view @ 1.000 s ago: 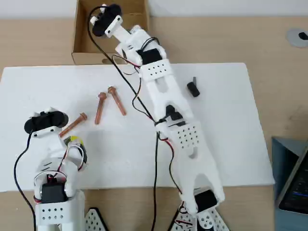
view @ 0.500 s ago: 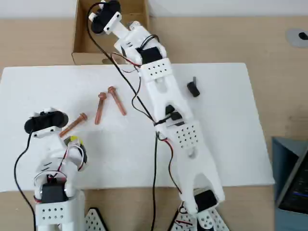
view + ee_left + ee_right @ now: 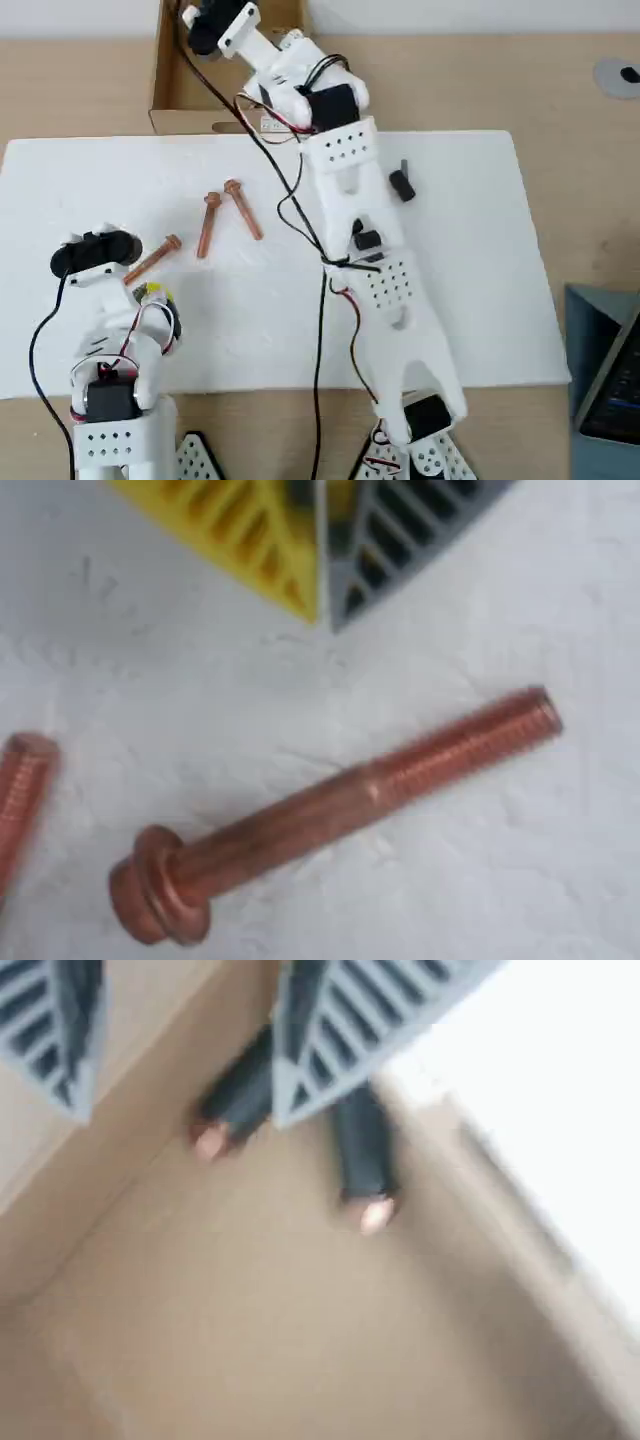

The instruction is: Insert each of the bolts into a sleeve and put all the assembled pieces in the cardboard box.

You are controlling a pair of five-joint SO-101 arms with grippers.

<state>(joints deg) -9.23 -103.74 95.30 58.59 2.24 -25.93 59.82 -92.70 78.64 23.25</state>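
My right gripper (image 3: 180,1105) hangs inside the cardboard box (image 3: 250,1340), jaws spread wide with nothing between them. Two sleeved bolts (image 3: 362,1160) lie side by side on the box floor just beneath it. My left gripper (image 3: 320,595) is pinched tip to tip and empty, just beside a bare bolt (image 3: 330,815) lying on the white mat (image 3: 520,880). Farther out on the mat lie two other bolts (image 3: 208,224) and, well apart from them, three black sleeves (image 3: 401,183).
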